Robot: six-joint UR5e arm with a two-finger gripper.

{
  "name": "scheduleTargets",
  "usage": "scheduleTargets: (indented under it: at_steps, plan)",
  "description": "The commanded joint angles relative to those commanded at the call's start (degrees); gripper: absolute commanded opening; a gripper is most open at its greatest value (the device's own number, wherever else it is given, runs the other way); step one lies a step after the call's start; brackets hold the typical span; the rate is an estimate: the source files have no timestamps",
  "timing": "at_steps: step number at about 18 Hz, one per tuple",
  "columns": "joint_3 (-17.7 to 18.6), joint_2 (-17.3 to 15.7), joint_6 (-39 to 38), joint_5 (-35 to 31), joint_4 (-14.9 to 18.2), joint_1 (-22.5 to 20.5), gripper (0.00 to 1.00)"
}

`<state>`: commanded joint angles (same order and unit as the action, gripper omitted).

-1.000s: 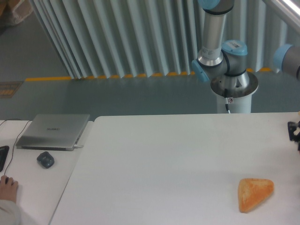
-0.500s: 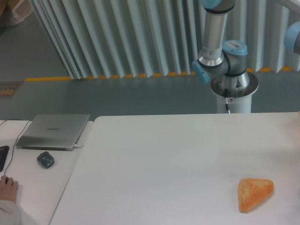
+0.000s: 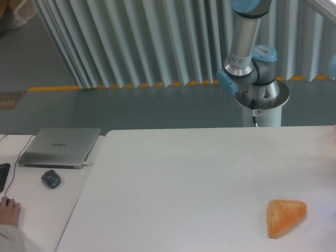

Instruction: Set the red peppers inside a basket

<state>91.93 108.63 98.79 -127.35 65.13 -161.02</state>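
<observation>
- On the white table (image 3: 199,173) we see only the bread (image 3: 285,216), near the right front.
- Behind the table stands the arm (image 3: 247,58); our claw is out of view, so we cannot tell its state.
- We cannot find pepper or basket.
- At left lie a laptop (image 3: 60,147) and mouse (image 3: 51,179).

One orange-tan triangular bread piece (image 3: 285,217) lies near the right end of the white table's (image 3: 189,184) front edge. One closed grey laptop (image 3: 60,147) sits by the far left corner of the table, with one dark mouse (image 3: 51,179) just in front of it. One person's hand (image 3: 9,210) rests at the left edge. One robot arm (image 3: 247,58) stands on its base behind the far edge of the table.
</observation>
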Motion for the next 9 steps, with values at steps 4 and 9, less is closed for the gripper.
scheduleTargets:
  at_steps: [4, 9]
  plan:
    - [-0.3, -0.4, 1.0, 0.4, 0.3, 0.4, 1.0]
    - [-2.8, -2.5, 4.2, 15.2, 1.7, 1.8, 1.0]
